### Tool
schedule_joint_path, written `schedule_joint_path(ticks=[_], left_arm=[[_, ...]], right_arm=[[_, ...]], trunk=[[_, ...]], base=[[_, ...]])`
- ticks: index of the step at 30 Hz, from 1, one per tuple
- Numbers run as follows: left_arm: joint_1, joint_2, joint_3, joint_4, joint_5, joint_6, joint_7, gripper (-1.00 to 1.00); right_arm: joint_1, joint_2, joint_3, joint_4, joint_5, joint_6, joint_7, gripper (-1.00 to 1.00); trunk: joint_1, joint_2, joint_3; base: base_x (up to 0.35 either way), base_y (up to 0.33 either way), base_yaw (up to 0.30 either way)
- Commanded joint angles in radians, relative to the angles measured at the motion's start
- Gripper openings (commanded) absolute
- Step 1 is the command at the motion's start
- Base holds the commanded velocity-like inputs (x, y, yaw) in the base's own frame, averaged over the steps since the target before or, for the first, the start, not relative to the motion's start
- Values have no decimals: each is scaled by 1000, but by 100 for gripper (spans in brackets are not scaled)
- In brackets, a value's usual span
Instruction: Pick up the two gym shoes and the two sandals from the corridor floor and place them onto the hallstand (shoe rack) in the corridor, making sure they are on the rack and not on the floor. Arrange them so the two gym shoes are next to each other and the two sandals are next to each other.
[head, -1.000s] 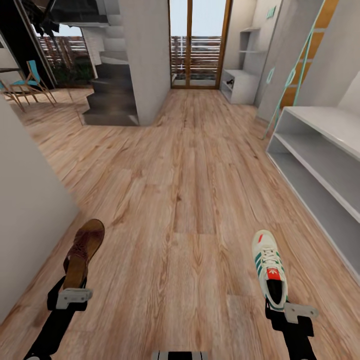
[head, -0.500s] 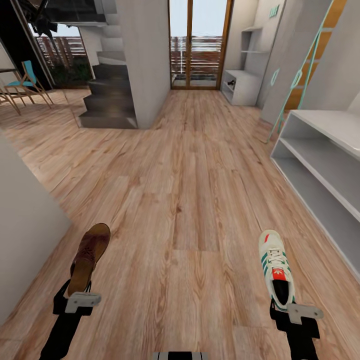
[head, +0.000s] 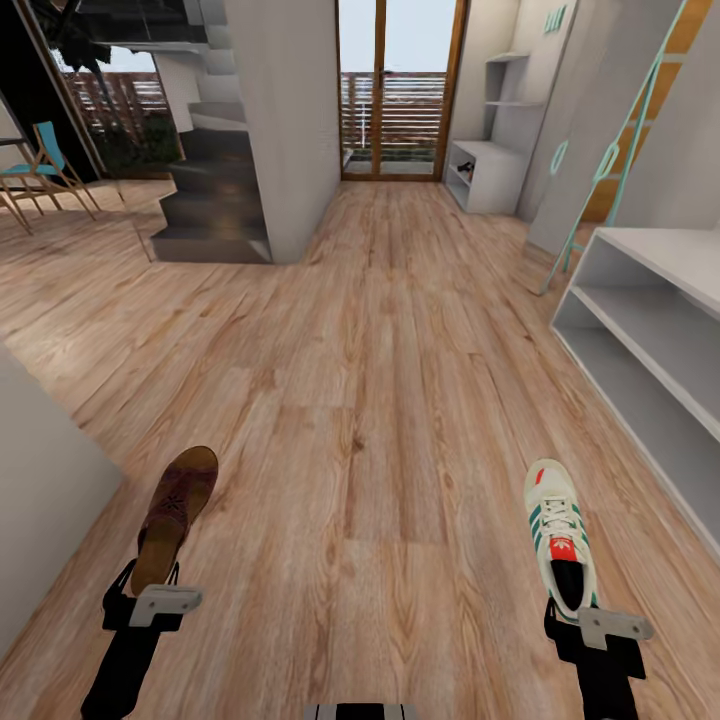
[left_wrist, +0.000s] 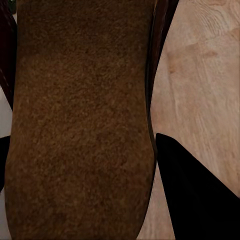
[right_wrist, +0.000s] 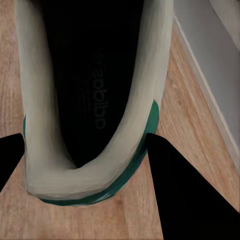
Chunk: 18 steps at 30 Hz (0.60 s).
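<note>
Sandal (head: 172, 518) heel hidden in left gripper (head: 150, 592), gym shoe (head: 562, 535) heel in right gripper (head: 585, 612).

A maroon-brown sandal (head: 172, 518) with a tan footbed sits at about eight o'clock in the head view, heel low, toe pointing toward one o'clock, apparently lifted clear of the wood-plank corridor floor (head: 380, 330). A cream gym shoe (head: 560, 535) with green stripes, white laces and a red tongue label sits at four o'clock, toe toward twelve. The pale-grey hallstand (head: 655, 330) runs along the three o'clock edge, its two open shelves bare.
</note>
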Motion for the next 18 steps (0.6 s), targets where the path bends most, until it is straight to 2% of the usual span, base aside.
schedule_joint_path(ticks=[1,5,9,18], left_arm=[[0,0,0,7,-8,0,4,-100],[0,-8,1,19,-15,0,8,-100],[0,-13,1,24,-19,0,10,-100],[0,-15,1,27,-19,0,9,-100]], right_arm=[[0,0,0,0,0,0,-2,-100],[2,0,6,0,2,-12,-2,-100],[4,-1,27,-1,3,-31,-3,-100],[5,-2,38,0,1,-41,-2,-100]], trunk=[[0,0,0],[0,0,0],[0,0,0],[0,0,0]], base=[[328,0,0],[328,0,0],[328,0,0],[328,0,0]])
